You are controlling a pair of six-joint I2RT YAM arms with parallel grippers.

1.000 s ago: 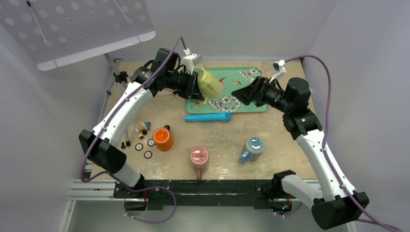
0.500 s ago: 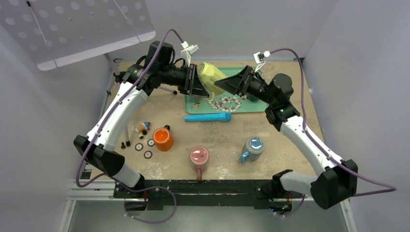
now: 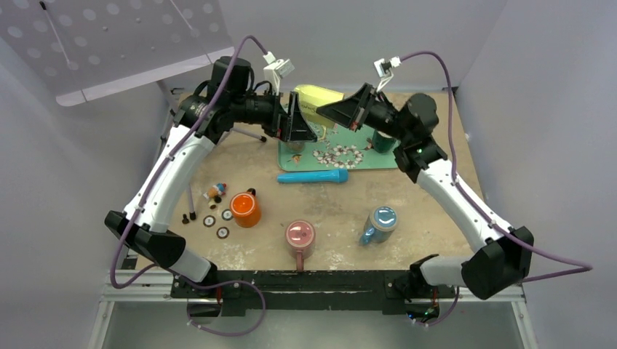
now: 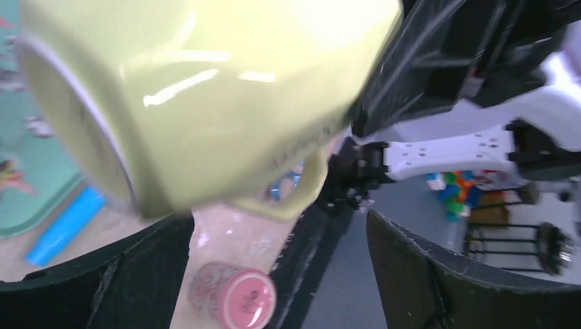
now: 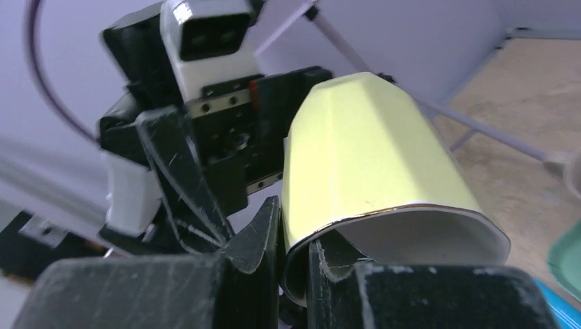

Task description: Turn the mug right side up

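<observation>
Upper centre: mug (image 3: 313, 94) handover. Left jaws have just spread, releasing it; right jaws now pinch its rim, so righting can proceed.

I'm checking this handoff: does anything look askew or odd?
The yellow mug hangs tilted on its side in mid-air, pinched only at its rim by the right gripper; the left gripper stands open around it. Nothing looks spilled or broken.
</observation>
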